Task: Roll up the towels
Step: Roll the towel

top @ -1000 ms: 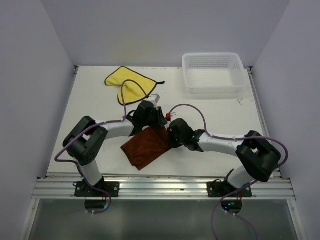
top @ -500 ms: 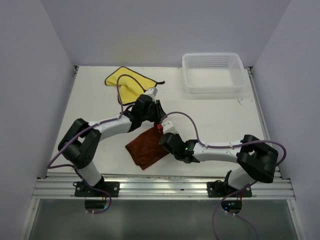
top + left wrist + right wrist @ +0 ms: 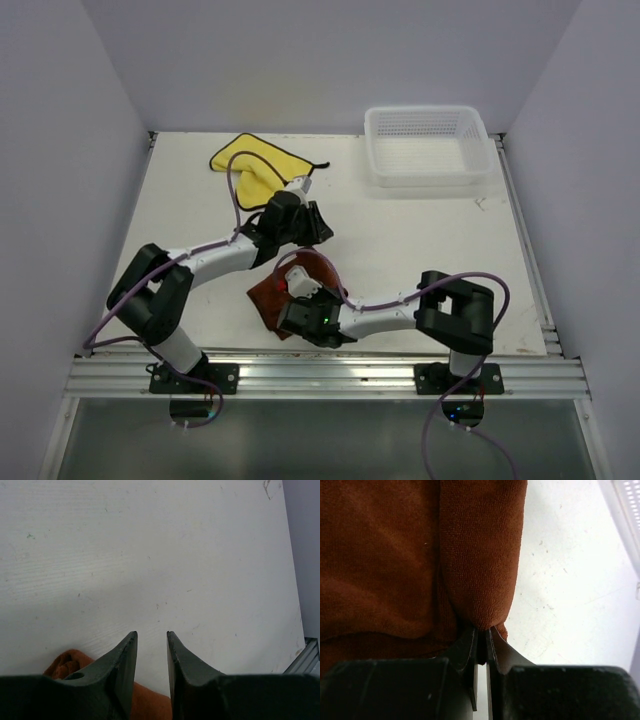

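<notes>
Nearest, the right hand (image 3: 481, 631) was clenched on a folded edge of the rust-brown towel (image 3: 395, 555), near the front of the bench (image 3: 430, 250). Just beyond, the left hand (image 3: 151, 639) hovered released and empty. The yellow towel (image 3: 250, 160) lay far left.

Camera set-up: one high view and two wrist views, all meeting on the rust-brown towel (image 3: 266, 298).
The top camera sits high above and behind the arm bases (image 3: 195, 378), facing down toward the far wall (image 3: 320, 60), far enough back to take in the whole desk (image 3: 430, 260). The left wrist camera rides just behind the left end effector (image 3: 151, 642), low and tilted down over bare desk, a corner of the towel at its lower left edge. The right wrist camera, behind the right end effector (image 3: 482, 632), is very close, the towel filling most of its frame.
</notes>
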Tool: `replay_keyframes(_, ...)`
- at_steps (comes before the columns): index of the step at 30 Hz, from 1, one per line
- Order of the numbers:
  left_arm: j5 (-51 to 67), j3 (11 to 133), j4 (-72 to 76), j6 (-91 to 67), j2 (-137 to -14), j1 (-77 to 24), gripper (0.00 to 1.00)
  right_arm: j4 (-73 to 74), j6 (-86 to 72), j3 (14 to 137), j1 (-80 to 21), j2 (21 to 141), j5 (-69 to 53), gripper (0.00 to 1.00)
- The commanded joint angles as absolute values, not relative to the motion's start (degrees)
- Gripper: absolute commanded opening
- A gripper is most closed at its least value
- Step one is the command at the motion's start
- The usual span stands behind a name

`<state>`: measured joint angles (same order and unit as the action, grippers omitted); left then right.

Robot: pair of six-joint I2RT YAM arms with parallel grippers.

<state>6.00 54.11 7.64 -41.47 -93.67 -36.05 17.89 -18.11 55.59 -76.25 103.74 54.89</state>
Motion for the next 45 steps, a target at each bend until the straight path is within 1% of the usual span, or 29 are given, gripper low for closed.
replay_keyframes(1, 7.6, 52.0, 9.1, -42.9, -91.0, -35.9, 0.34, 22.8, -19.9, 59.8, -77.3, 106.6, 61.1, 0.0)
replay_keyframes(8, 7.9, 47.6, 11.1, -43.5, -89.8, -37.0, 0.34, 27.5, -21.4, 64.0, -77.8, 110.8, 62.5, 0.0)
replay_keyframes(12, 8.3, 45.3, 12.6, -44.6, -90.1, -37.6, 0.33, 27.6, -21.4, 64.1, -77.9, 111.0, 62.3, 0.0)
replay_keyframes(21, 4.7, 41.2, 14.3, -44.6, -91.8, -38.2, 0.33, 28.6, -22.9, 64.8, -77.8, 110.5, 60.0, 0.0)
replay_keyframes(22, 3.6, 40.8, 14.5, -44.6, -92.0, -38.1, 0.33, 28.7, -23.1, 64.7, -77.9, 109.5, 59.9, 0.04)
replay_keyframes(27, 3.5, 40.5, 15.4, -45.0, -93.7, -38.1, 0.33, 27.9, -23.8, 62.9, -77.8, 105.7, 58.7, 0.13)
replay_keyframes(29, 3.4, 40.2, 15.7, -45.1, -93.8, -38.1, 0.33, 27.3, -23.9, 62.4, -77.9, 104.0, 58.4, 0.18)
replay_keyframes(30, 3.1, 40.2, 15.7, -45.2, -93.9, -38.1, 0.33, 27.3, -24.4, 62.3, -77.8, 103.5, 58.1, 0.23)
replay_keyframes(31, 3.1, 39.9, 15.7, -45.2, -94.0, -38.1, 0.33, 27.2, -24.5, 62.2, -77.7, 103.0, 57.9, 0.25)
replay_keyframes(36, 2.6, 39.4, 15.8, -45.3, -94.2, -38.1, 0.33, 26.5, -25.6, 61.8, -77.5, 99.0, 56.0, 0.32)
replay_keyframes(40, 2.3, 38.8, 15.9, -45.3, -94.2, -38.1, 0.33, 25.1, -26.1, 60.6, -77.3, 94.8, 53.4, 0.39)
replay_keyframes(44, 2.3, 38.9, 15.8, -45.2, -94.2, -38.2, 0.33, 19.3, -26.4, 53.9, -75.4, 86.8, 46.0, 0.42)
replay_keyframes(45, 2.4, 38.9, 15.8, -45.3, -94.1, -38.1, 0.33, 17.4, -26.6, 52.1, -74.5, 84.9, 40.9, 0.43)
